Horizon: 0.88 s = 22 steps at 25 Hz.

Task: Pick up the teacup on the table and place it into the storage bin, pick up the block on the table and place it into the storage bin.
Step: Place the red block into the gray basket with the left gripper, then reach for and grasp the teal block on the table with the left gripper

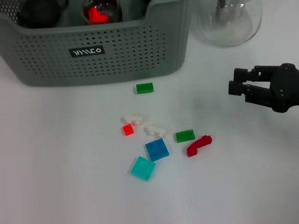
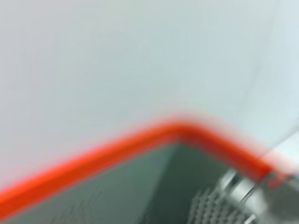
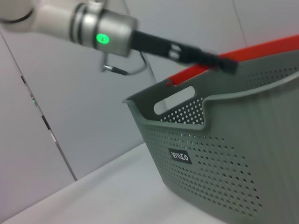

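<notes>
A: Storage bin (image 1: pixel 100 55) first. Where does it stand?

B: At the far side of the white table (image 1: pixel 49 177), grey-green, perforated walls, a small black label facing the robot. Inside it I see dark round shapes, 1 with a red glow, but I cannot tell whether any is the teacup.

A: And the blocks?

B: All on the table in front of the bin. 1 green block (image 1: pixel 144 88) lies just in front of the bin's front wall. Farther from the bin sits a loose cluster: a small red block (image 1: pixel 128 129), 2 pale clear pieces (image 1: pixel 133 118), a second green block (image 1: pixel 184 136), a blue square block (image 1: pixel 157 149), a teal square block (image 1: pixel 143 168) and a dark red bent piece (image 1: pixel 198 145).

A: Right pincer (image 1: pixel 234 87)?

B: Off to the right of the bin and nearer the robot, above the table, well apart from the blocks. Its black fingers point toward the cluster with a narrow gap between them, holding nothing.

A: Left pincer (image 3: pixel 228 64)?

B: The right wrist view shows it above the bin's far rim. I cannot tell how its fingers stand.

A: Anything else?

B: 1 clear glass pot (image 1: pixel 231 13) with a black lid, just right of the bin.
</notes>
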{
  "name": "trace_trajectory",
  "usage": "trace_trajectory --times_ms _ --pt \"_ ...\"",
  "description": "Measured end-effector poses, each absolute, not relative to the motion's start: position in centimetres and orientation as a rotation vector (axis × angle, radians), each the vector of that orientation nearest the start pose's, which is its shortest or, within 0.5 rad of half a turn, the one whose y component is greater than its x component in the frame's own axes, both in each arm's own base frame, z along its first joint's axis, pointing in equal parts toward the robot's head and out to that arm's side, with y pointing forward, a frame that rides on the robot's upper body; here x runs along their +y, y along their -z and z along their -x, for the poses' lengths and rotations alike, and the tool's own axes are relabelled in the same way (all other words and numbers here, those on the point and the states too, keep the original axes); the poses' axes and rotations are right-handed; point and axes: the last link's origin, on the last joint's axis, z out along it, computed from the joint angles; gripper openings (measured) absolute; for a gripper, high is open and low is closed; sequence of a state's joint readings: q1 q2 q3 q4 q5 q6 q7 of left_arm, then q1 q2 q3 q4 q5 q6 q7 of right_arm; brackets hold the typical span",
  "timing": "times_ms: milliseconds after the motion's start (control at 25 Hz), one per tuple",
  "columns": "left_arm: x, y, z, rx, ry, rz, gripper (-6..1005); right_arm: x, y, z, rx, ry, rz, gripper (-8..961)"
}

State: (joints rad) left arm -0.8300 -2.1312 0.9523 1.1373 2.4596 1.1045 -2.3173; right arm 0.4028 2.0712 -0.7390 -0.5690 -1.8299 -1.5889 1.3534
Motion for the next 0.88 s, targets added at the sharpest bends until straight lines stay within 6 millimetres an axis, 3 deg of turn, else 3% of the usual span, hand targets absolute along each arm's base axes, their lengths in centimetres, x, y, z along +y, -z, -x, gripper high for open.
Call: trace_trajectory --times_ms 200,400,600,720,840,880 --pt "38.5 -6.5 14.7 -0.506 0.613 2.479 583 29.4 0.6 -28.8 0.801 -0.884 2.608 418" --pt "31.8 -7.0 20.5 -0.341 0.809 2.611 614 29.5 0.7 -28.7 0.791 -0.885 2.607 418" --pt "27.0 -5.9 26.3 -0.363 0.869 2.595 613 28.9 1.0 -28.1 0.629 -0.923 2.636 417" --pt "26.0 -4.7 27.3 -0.401 0.829 2.646 612 27.8 1.5 -27.5 0.452 -0.981 2.66 416" --pt "25.4 -3.3 28.0 -0.438 0.801 2.7 612 27.4 1.7 -27.5 0.4 -0.991 2.673 414" --pt "25.1 -0.8 28.9 -0.473 0.77 2.764 611 27.4 1.7 -27.6 0.402 -0.983 2.677 413"
